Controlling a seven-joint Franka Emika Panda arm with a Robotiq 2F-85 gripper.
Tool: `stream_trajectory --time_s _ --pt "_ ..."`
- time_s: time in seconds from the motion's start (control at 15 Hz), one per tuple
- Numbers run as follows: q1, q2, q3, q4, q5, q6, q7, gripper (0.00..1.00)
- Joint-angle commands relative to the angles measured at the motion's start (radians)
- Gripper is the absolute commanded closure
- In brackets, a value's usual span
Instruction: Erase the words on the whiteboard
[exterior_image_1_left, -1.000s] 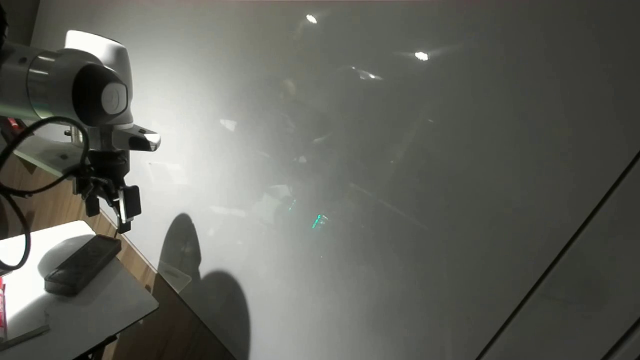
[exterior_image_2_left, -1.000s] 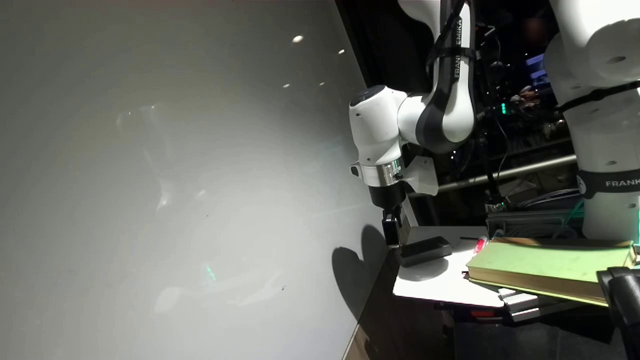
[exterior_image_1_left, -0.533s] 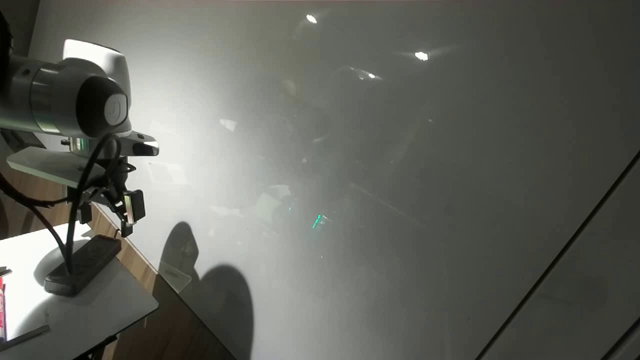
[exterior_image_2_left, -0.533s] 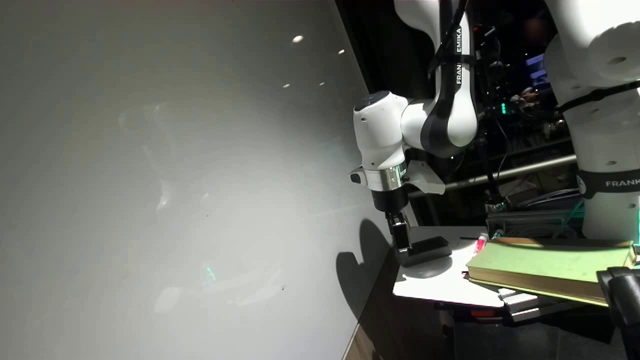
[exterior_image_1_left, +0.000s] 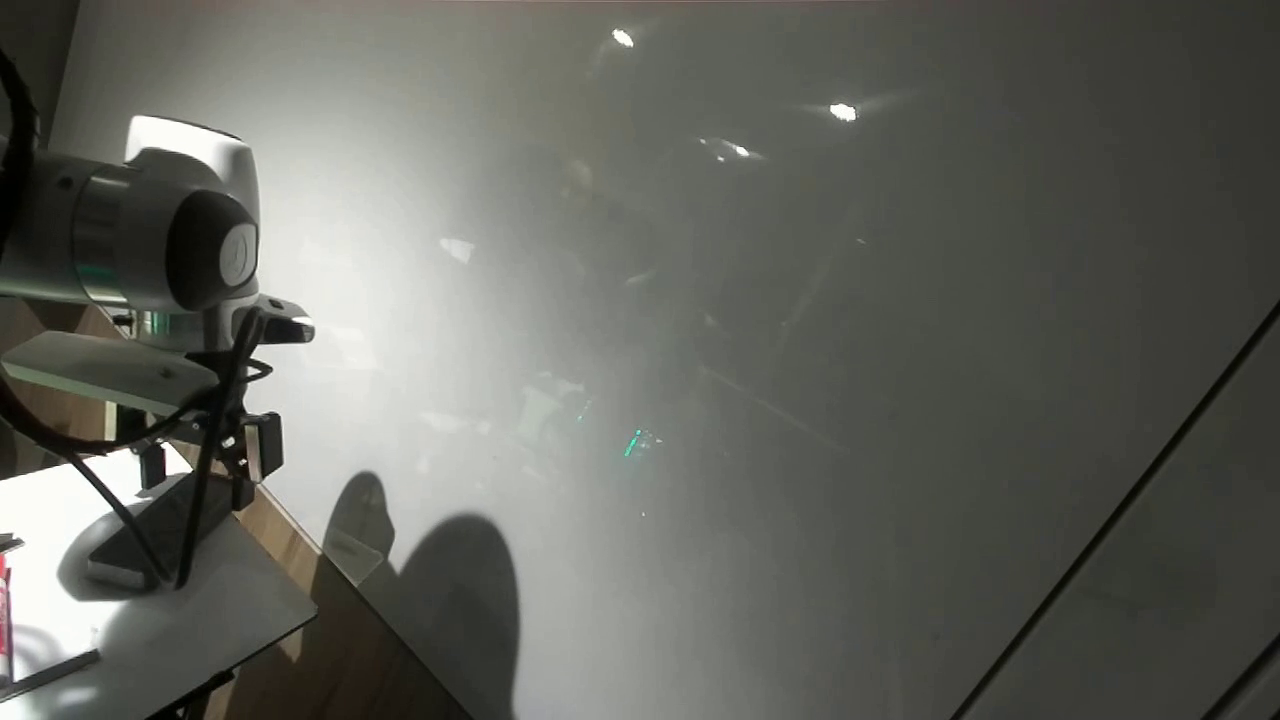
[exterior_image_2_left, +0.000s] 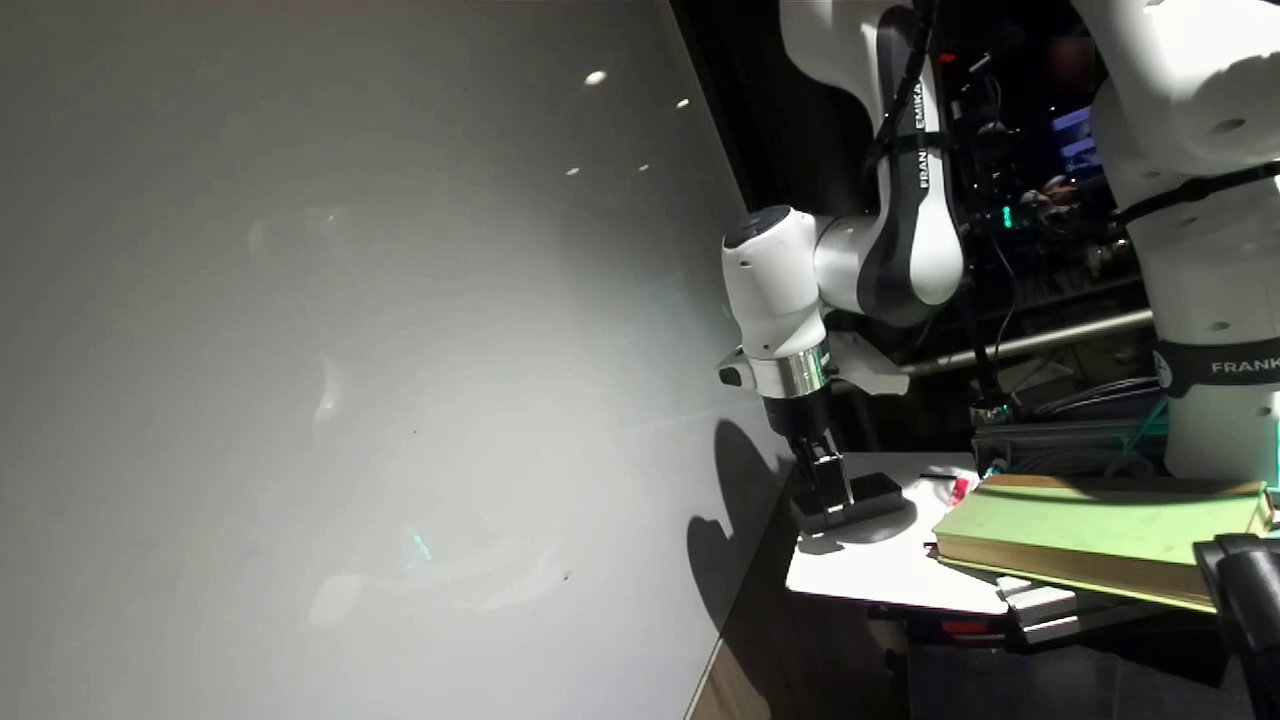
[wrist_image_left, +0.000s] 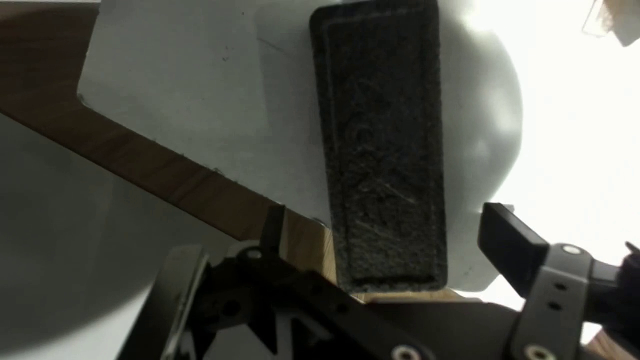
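The whiteboard (exterior_image_1_left: 900, 400) fills most of both exterior views (exterior_image_2_left: 350, 300). I cannot make out any words on it; light reflections and arm shadows lie over it. A dark felt eraser (wrist_image_left: 385, 145) lies on the small white table (exterior_image_1_left: 230, 580), beside the board. The eraser also shows in both exterior views (exterior_image_1_left: 118, 552) (exterior_image_2_left: 876, 495), partly behind cables or a finger. My gripper (wrist_image_left: 387, 220) points down, open, with one finger on each side of the eraser's near end and a gap on both sides. It is low over the table in both exterior views (exterior_image_1_left: 198, 490) (exterior_image_2_left: 835, 505).
A green book (exterior_image_2_left: 1080, 530) and a red-and-white marker (exterior_image_2_left: 960, 491) lie near the eraser. A dark strip (exterior_image_1_left: 50, 673) lies at the table's edge. A wooden strip (exterior_image_1_left: 340, 640) runs along the whiteboard's lower edge. Black cables (exterior_image_1_left: 225, 420) hang from the arm.
My gripper has come down from above the eraser to around its end, moving slightly away from the board. It stays open. The eraser has not moved. The arm's shadow on the board has shifted.
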Motion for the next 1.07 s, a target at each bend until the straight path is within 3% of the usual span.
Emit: stream_trajectory --time_s 0.0,0.33,1.0 --pt "-0.024 0.021 -0.012 0.000 -0.063 0.038 0.003 0.35" --pt "-0.036 0.024 -0.009 0.000 -0.081 0.014 0.028 0.71" --pt "-0.029 0.012 0.009 0.002 0.152 -0.064 0.038 0.71"
